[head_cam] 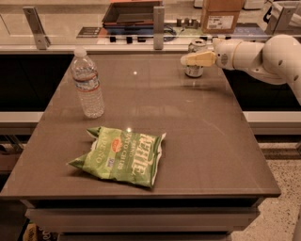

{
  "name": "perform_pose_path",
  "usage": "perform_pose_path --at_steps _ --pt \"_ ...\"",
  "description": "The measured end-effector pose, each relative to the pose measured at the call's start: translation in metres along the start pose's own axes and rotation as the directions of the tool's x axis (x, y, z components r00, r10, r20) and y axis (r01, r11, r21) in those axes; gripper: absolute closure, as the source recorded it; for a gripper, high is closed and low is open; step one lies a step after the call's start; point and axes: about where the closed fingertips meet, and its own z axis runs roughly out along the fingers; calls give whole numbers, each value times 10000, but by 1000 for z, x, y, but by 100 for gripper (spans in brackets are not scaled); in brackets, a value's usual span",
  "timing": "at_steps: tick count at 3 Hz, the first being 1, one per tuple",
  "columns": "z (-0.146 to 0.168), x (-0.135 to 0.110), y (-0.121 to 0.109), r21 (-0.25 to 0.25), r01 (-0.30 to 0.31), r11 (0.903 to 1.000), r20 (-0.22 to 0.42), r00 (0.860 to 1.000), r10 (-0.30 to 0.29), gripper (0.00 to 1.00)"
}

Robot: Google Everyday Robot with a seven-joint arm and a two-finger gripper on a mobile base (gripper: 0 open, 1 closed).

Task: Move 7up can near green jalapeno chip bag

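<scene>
The 7up can (194, 71) stands upright near the table's far right corner, silver with a pull-tab top. My gripper (190, 57) reaches in from the right on a white arm and sits at the can at mid-height, covering part of its side. The can's base rests on the table. The green jalapeno chip bag (120, 156) lies flat in the front left half of the table, light green with white "Kettle" lettering and a red-orange emblem. It is well apart from the can and the gripper.
A clear plastic water bottle (87, 86) stands upright at the left, behind the chip bag. The grey table (197, 141) ends just right of the can. A counter with a dark tray (131, 13) and a cardboard box (221, 15) runs behind the table.
</scene>
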Motion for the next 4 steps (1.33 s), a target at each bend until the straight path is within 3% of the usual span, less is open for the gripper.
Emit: perform_pose_path --at_steps 1,4 --pt "1 1 0 -5 -14 10000 5 10000 14 0" --pt "9 2 6 -147 -33 9999 -6 10000 33 64"
